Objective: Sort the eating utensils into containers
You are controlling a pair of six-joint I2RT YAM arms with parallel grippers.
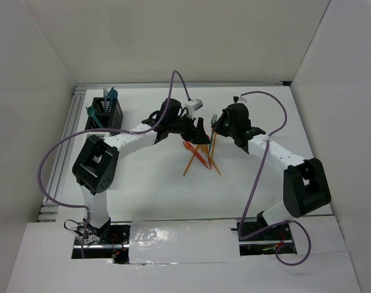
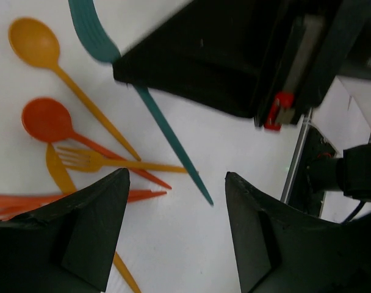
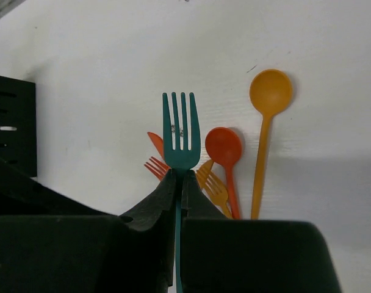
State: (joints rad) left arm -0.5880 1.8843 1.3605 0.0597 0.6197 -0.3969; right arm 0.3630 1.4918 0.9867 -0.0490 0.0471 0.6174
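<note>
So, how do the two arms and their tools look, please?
Both arms, left arm and right arm, have white links and black joint housings. A purple cable loops along each. The left tool and right tool are black, with wedge-shaped fingers.

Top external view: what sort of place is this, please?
Probably a robot test cell: plain white board walls enclose the flat white table, with a silver metal rail frame along its left edge.

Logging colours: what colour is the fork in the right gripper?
The fork is teal, clearest in the right wrist view.
</note>
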